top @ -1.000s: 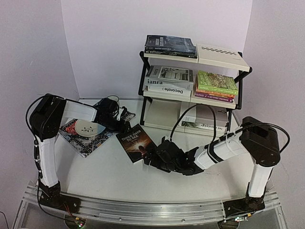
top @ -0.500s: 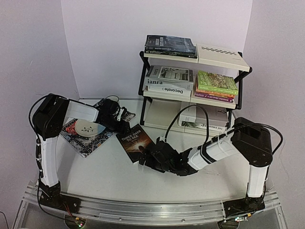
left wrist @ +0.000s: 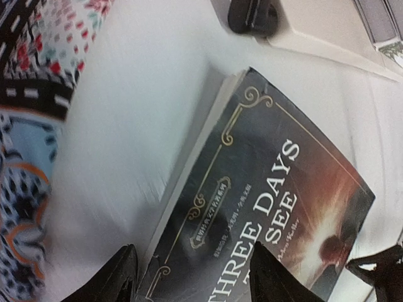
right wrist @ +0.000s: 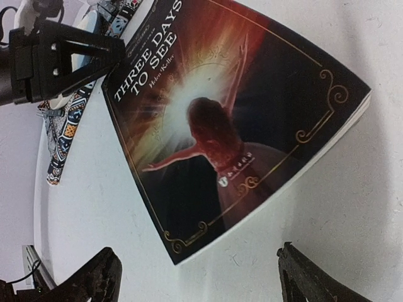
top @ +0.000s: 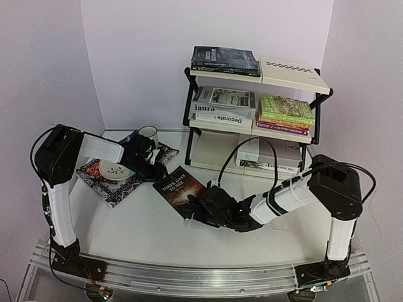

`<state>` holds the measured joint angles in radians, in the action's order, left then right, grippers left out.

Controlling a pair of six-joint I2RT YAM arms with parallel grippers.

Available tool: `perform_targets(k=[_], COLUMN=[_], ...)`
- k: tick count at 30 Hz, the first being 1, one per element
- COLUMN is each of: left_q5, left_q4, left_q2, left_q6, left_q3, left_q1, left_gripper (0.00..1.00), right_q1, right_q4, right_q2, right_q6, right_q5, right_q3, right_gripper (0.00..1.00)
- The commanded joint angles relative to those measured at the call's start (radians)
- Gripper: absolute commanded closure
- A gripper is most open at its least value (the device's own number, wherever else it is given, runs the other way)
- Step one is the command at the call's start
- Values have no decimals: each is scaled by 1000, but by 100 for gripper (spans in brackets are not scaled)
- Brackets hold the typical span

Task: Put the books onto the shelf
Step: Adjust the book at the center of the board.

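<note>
A dark paperback, "Three Days to See" (top: 179,189), lies flat on the white table between my two grippers. My left gripper (top: 156,168) hangs open at its far left corner, and in the left wrist view that corner of the book (left wrist: 264,189) sits between the fingers (left wrist: 121,277). My right gripper (top: 196,211) is open and low at the book's near corner (right wrist: 233,113), not touching it. The shelf (top: 318,119) stands at the back right. It holds dark books (top: 225,60) on top, grey and brown ones (top: 220,107) beside a green and orange stack (top: 286,112) in the middle, and white ones (top: 271,157) below.
A patterned placemat (top: 101,182) with a white dish (top: 116,168) lies under my left arm. A white mug (top: 148,133) stands behind it on the same mat. One of the shelf's black feet (left wrist: 252,16) is just beyond the book.
The book has turned, its far left corner swinging left. My left gripper has pulled back and left, and its jaws have narrowed. My right arm crept a little toward the book.
</note>
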<state>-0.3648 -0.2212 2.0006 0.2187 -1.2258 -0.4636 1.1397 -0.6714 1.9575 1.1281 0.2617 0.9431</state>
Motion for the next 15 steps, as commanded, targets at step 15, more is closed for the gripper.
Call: perform_targets(k=[15], left_q5=[-355], left_q4=[26], left_q2=[-328], left_q6=[273], left_q3=[339], left_q1=[-7], left_gripper=[43], right_q1=[5], right_q4=[238], right_q2=[-237], right_q6=[-71], right_q5=[14], right_q3=[-91], right_gripper=[20])
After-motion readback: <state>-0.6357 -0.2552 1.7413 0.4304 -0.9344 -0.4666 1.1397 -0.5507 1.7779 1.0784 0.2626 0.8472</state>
